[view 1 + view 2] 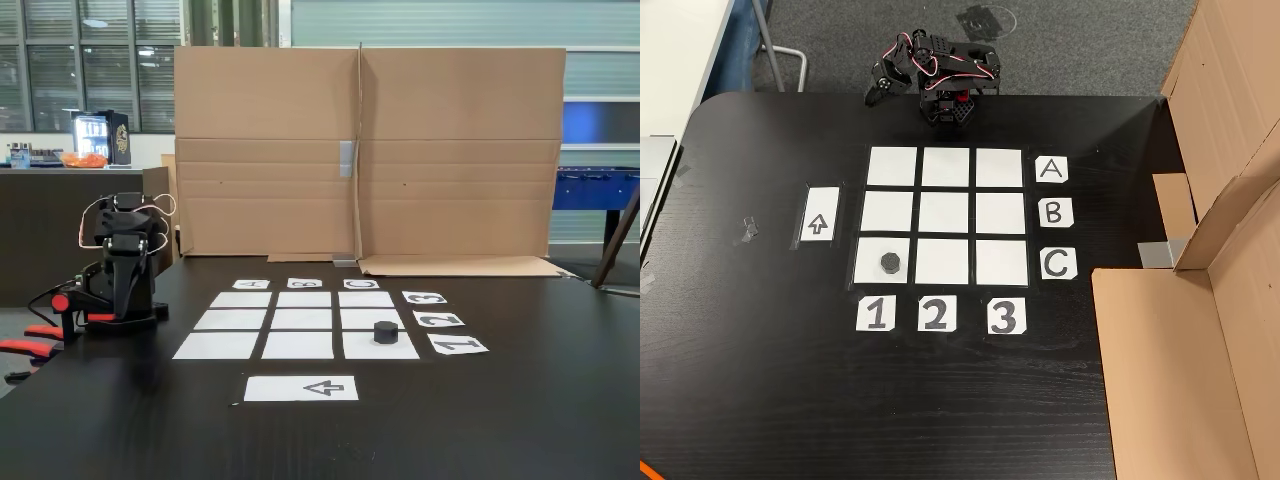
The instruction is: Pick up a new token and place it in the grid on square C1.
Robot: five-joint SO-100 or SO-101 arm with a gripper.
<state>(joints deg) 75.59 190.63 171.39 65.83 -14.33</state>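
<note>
Folded back over its base, the arm sits at the far edge of the black worktop in the other view, its end effector tucked low beside the base and well apart from the grid; whether its jaws are wide or narrow cannot be told. Beyond it lie the nine white squares, bordered by the letter labels A, B, C and the number labels 1, 2, 3. The token, a small black puck, rests on square C1, the corner aligned with "C" and "1"; in the fixed view it stands on the nearest right-hand square. An arrow-printed sheet lies just beside the grid. Cardboard panels stand behind the worktop.
</note>
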